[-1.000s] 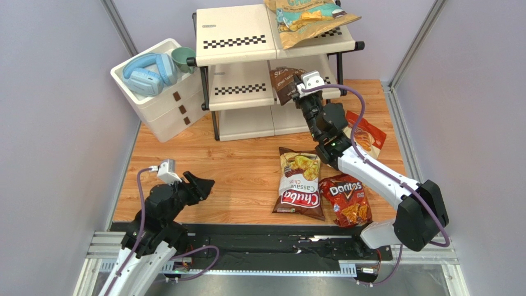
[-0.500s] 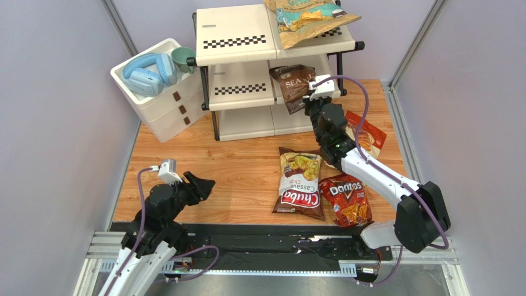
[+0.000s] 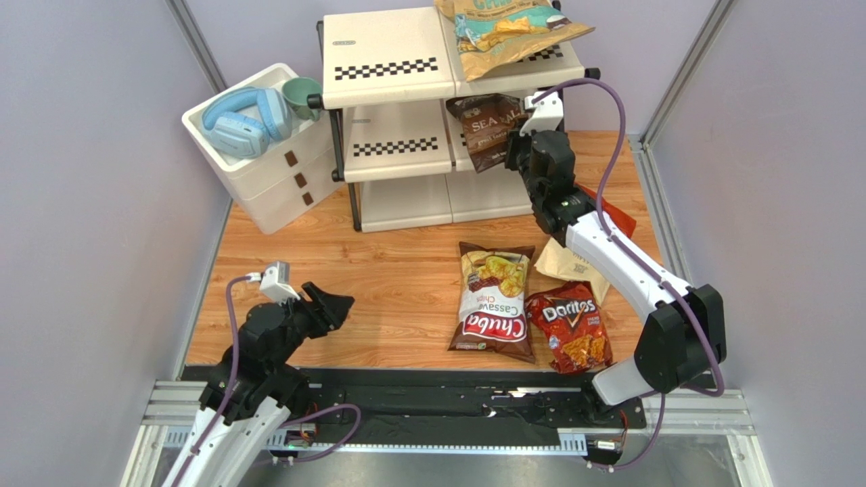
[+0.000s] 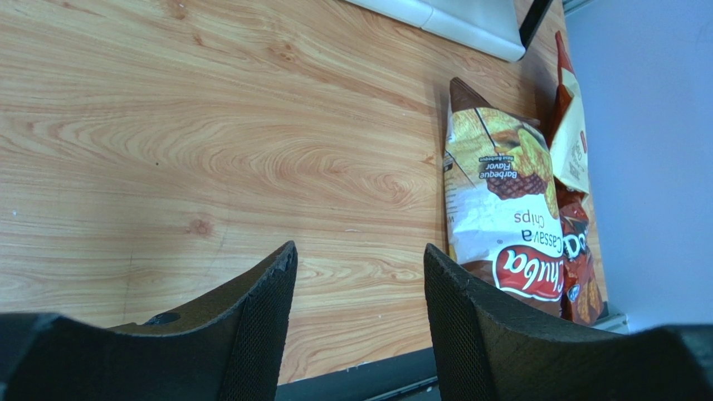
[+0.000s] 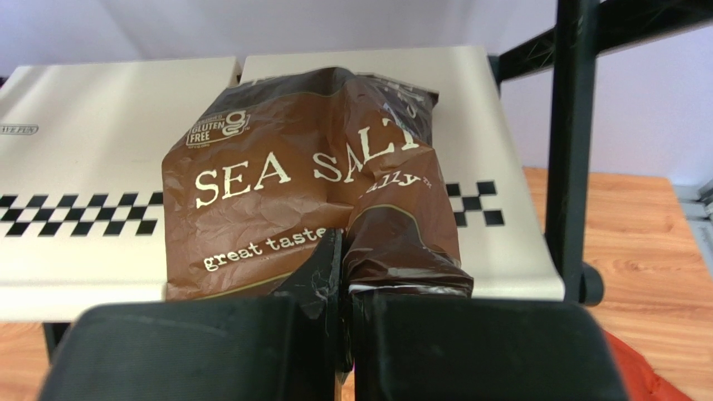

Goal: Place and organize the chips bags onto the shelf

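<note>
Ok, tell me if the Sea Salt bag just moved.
Yes. The right gripper carried the Sea Salt bag farther onto the middle tier of the shelf.

A cream three-tier shelf (image 3: 386,61) with a black frame and checkered strips stands at the back. A tan-and-teal bag (image 3: 508,30) lies on its top tier at the right, overhanging the right side. A crumpled dark brown Sea Salt bag (image 3: 493,127) lies over the middle tier's right half. On the wooden tabletop (image 3: 386,284) a white-red Chuba bag (image 3: 493,304) lies flat, touching a red Doritos bag (image 3: 569,327); a cream bag (image 3: 569,262) with a red-orange top lies just behind, partly hidden.
</note>
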`<act>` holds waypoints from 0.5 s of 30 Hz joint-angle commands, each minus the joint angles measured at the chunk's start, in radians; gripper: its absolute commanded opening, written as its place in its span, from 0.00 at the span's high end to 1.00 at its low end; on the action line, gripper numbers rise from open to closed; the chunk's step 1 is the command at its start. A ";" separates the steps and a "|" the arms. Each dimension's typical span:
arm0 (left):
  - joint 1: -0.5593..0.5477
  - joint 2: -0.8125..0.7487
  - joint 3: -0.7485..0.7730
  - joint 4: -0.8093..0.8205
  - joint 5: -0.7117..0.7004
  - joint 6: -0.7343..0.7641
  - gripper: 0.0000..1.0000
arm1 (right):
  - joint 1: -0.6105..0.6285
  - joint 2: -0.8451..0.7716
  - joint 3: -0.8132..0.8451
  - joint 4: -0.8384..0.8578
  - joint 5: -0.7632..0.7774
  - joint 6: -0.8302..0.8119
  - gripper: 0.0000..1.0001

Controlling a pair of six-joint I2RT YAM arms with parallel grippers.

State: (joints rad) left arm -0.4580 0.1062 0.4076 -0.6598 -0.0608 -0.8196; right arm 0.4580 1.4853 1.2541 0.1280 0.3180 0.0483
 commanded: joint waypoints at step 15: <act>-0.001 0.000 0.007 0.028 0.015 0.027 0.38 | -0.002 0.089 0.016 -0.059 0.016 0.205 0.98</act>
State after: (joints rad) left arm -0.4580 0.1062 0.4076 -0.6544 -0.0605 -0.8196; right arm 0.4568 1.5452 1.2560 0.0288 0.2836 0.2054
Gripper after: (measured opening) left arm 0.625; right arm 0.012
